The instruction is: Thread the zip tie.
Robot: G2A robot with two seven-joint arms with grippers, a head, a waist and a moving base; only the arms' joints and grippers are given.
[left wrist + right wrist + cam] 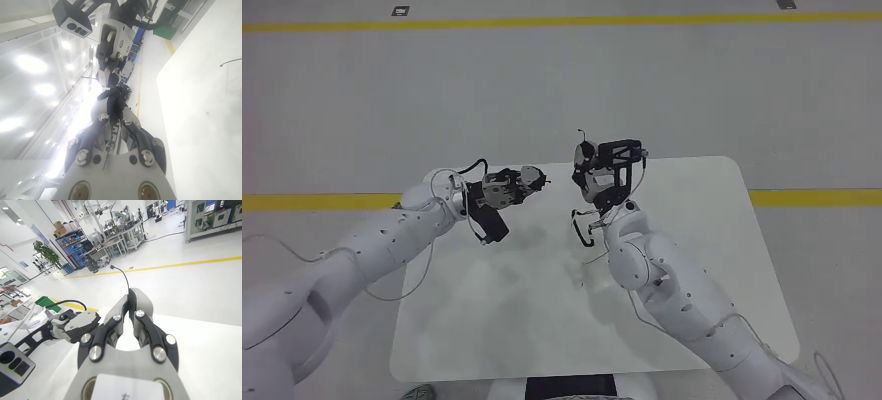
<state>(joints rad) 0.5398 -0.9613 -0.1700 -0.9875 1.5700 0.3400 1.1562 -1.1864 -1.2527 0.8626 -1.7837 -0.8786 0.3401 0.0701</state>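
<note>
My right gripper (130,294) is shut on a black zip tie (125,277). The strap curves up out of the fingertips and ends in its small head, and a short bit pokes out below the pads. In the top view this gripper (587,160) is raised over the table's far edge with the zip tie (580,133) sticking up. My left gripper (114,102) is shut on a thin black strip (105,161) that runs back toward its palm. It hovers just left of the right one (539,180), tips facing it across a small gap. The left wrist view shows the right gripper (100,79) with the zip tie (88,77) jutting sideways.
Both arms are above the white table (692,300), well off its surface. A loose black cable (587,230) hangs by the right wrist. A green bin (47,303) stands on the floor beyond the table, and yellow floor lines (812,198) run past it.
</note>
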